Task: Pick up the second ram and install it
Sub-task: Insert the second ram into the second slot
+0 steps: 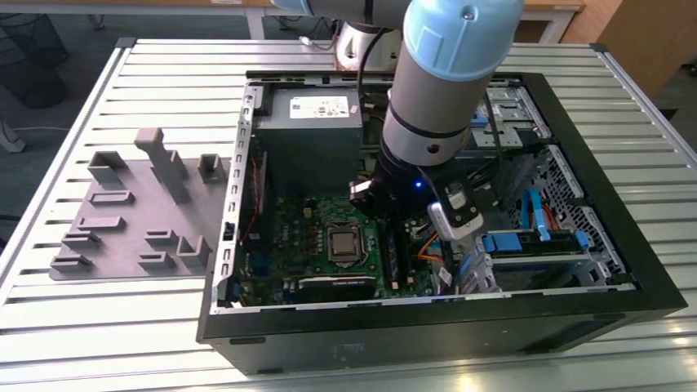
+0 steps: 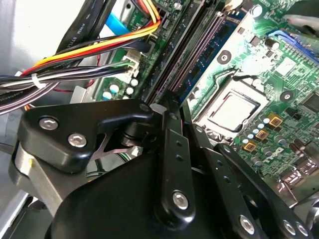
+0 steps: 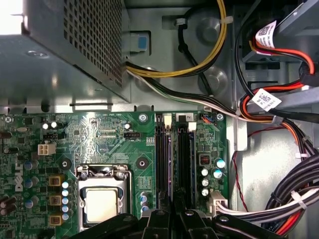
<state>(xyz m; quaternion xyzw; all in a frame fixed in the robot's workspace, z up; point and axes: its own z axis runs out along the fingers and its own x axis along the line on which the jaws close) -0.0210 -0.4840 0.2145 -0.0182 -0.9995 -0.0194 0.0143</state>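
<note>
My gripper [image 1: 381,211] is down inside the open computer case, over the memory slots of the green motherboard [image 1: 310,220]. The second ram [image 2: 209,52] is a thin blue-green stick standing on edge between the long black slots [image 2: 172,62]. In the first wrist view the ram [image 3: 172,164] runs edge-on straight out from my fingertips [image 3: 164,215], between two black slots [image 3: 160,164]. In the second wrist view my black fingers [image 2: 167,124] are drawn together at their tips on the ram's near end. The arm hides the ram in the exterior view.
The processor socket [image 3: 101,201] lies beside the slots. Bundled cables [image 2: 75,59] pass close on the other side. The power supply box [image 1: 308,131] fills the case's far end. A grey holder tray [image 1: 142,216] lies on the slatted table at the exterior view's left. Case walls [image 1: 436,327] surround the arm.
</note>
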